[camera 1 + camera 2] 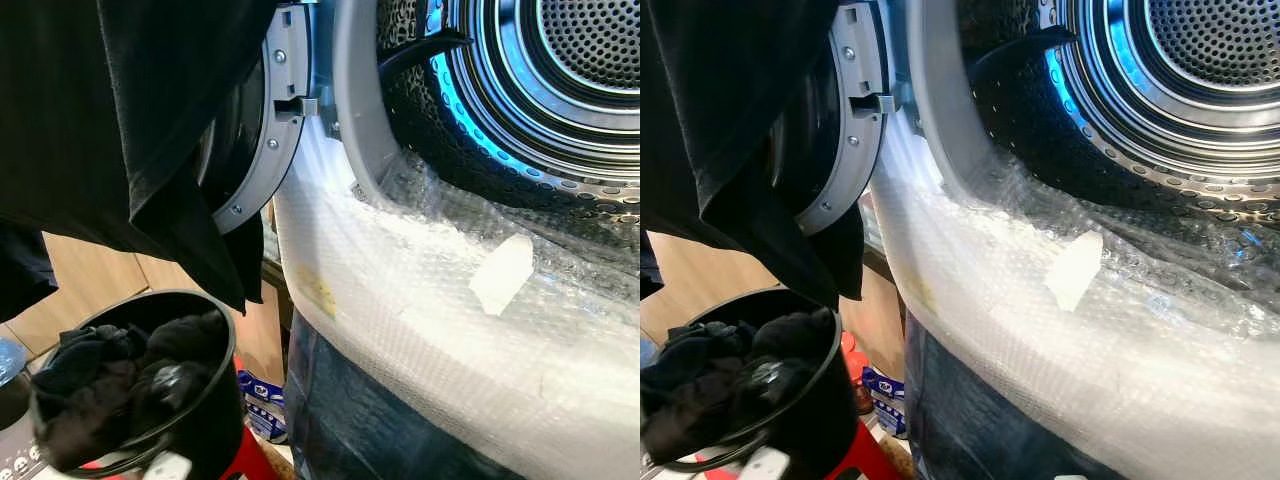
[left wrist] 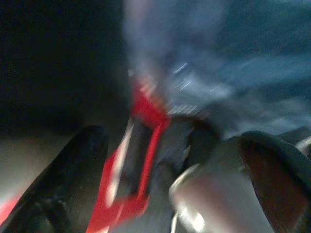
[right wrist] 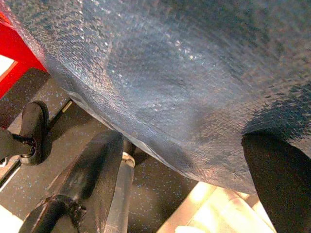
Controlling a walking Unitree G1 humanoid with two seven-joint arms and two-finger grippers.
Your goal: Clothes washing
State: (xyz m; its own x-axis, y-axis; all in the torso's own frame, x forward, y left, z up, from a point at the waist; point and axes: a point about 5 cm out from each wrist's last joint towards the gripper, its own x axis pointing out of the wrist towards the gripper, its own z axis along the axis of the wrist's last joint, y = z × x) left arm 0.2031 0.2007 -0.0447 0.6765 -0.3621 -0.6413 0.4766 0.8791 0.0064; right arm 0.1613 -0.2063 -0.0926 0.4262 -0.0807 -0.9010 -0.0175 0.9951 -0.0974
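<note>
— Wooden flooring [image 1: 75, 275] shows at the left edge, behind everything. What hangs at the upper left?

— One black garment [image 1: 150, 110], draped over the open washer door [image 1: 265, 130], directly above a black bucket [image 1: 215, 400] at the lower left that is full of dark clothes [image 1: 110, 375].

— And the washer?

— Its steel drum [image 1: 560, 90] fills the upper right; bubble wrap [image 1: 430, 310] covers the front below the opening.

— The grippers?

— Left gripper [image 2: 175, 160]: fingers spread wide, nothing between them, blurred red below. Right gripper [image 3: 194, 170]: fingers also parted and empty, close under the blue wrapped front, well away from the clothes.
</note>
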